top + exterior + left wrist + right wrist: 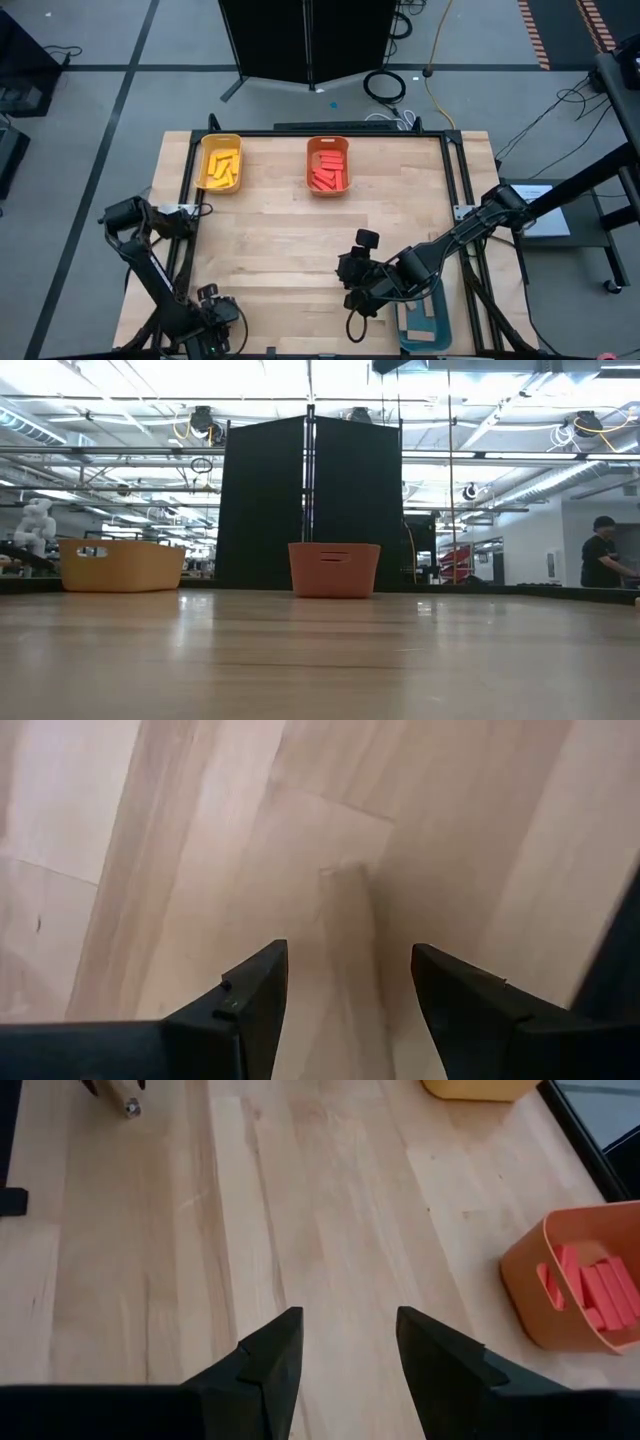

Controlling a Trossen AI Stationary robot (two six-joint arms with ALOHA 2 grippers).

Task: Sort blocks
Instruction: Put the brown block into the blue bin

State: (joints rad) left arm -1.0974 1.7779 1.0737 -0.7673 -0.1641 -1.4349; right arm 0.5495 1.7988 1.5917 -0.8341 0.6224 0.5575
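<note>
- L gripper (345, 995) moving near the near table edge, jaws apart, plain wooden block between: lining up to grasp.
- R gripper (345, 1350) near teal bin (425, 325), jaws part open, empty.
- Far end: yellow blocks (220, 165) in yellow bin (204, 150), red blocks (328, 170) in orange bin (326, 142). Looks sorted by colour.

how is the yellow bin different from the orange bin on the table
The yellow bin holds yellow blocks; the orange bin holds red blocks. Seen from above, the yellow bin sits at the table's far left corner, while the orange bin sits near the middle of the far edge. From table height, the yellow bin looks wider than the orange one. Both are open-topped rectangular tubs, standing upright along the same far edge.
</note>
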